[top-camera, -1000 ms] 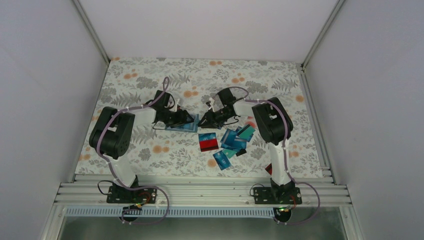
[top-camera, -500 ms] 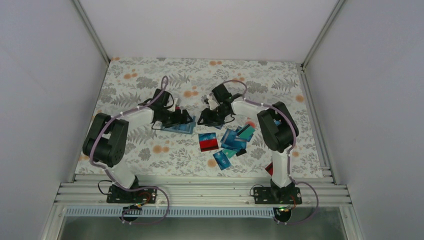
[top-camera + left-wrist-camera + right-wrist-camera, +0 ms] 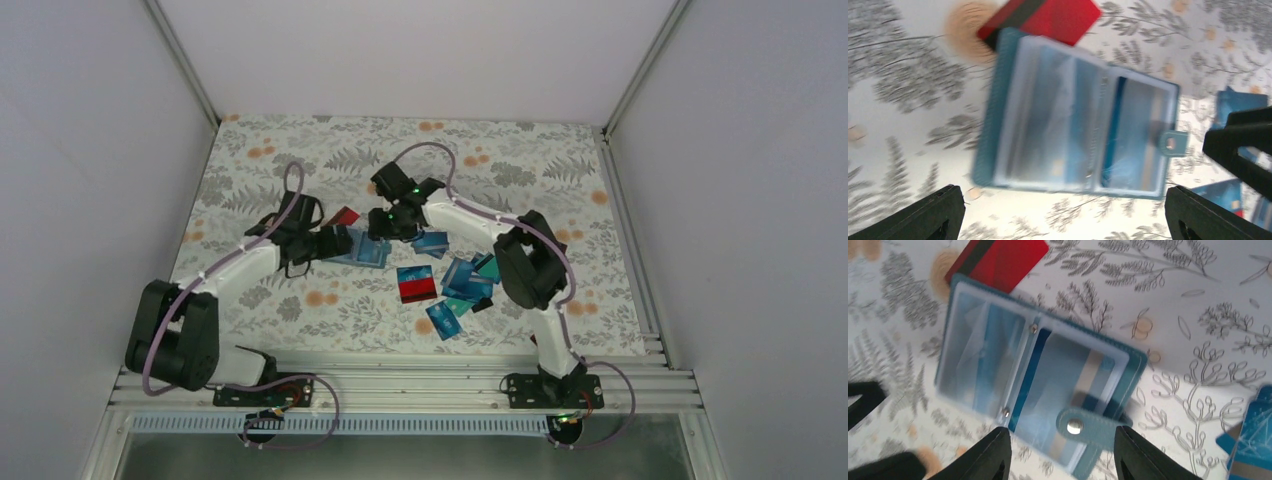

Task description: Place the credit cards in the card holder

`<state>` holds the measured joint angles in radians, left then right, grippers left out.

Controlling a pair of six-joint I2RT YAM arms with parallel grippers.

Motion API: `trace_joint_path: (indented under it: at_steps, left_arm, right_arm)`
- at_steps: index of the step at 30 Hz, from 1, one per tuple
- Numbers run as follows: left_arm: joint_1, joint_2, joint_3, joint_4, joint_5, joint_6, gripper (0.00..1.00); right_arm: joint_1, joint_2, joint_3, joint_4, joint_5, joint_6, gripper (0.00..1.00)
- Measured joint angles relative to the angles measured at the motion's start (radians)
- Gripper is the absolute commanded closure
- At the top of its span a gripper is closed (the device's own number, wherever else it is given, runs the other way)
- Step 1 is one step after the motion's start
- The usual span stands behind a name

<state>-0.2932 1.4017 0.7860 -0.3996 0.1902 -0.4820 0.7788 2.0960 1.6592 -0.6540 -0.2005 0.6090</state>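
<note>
Card holder (image 3: pixel 1078 120) is found open, red card (image 3: pixel 1043 17) at its 12 o'clock. Left gripper (image 3: pixel 1065 212) and right gripper (image 3: pixel 1063 457) are observed with fingers spread.

The card holder (image 3: pixel 1038 385) lies open on the floral cloth (image 3: pixel 1173 315), pockets facing up. A red card (image 3: pixel 1003 262) meets its upper left corner, and a blue card (image 3: pixel 1253 440) lies to its right. The right gripper (image 3: pixel 1063 460) is over its upper right corner, fingers apart.

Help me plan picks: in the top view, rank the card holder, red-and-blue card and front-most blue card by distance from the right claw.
1. card holder, just under the right claw.
2. red-and-blue card, mid-table, toward the bases.
3. blue card, by the near edge.
</note>
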Motion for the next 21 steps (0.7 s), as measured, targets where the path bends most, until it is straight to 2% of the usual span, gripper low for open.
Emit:
trace_joint_path:
  at_steps: [4,11,17,21]
  left_arm:
    - [0.019,-0.079,-0.068,-0.010,-0.077,-0.037,0.00]
    - [0.040,-0.188,-0.155,-0.022,-0.153,-0.080,0.01]
    - [0.042,-0.198,-0.168,-0.022,-0.164,-0.083,0.02]
    - [0.043,-0.203,-0.169,-0.021,-0.164,-0.083,0.02]
  right_arm:
    - [0.034,0.098,0.122,-0.085,0.108,0.037,0.41]
    - [0.088,0.199,0.214,-0.236,0.255,0.089,0.38]
    - [0.134,0.285,0.392,-0.351,0.359,0.109,0.39]
    - [0.157,0.321,0.447,-0.402,0.420,0.114,0.43]
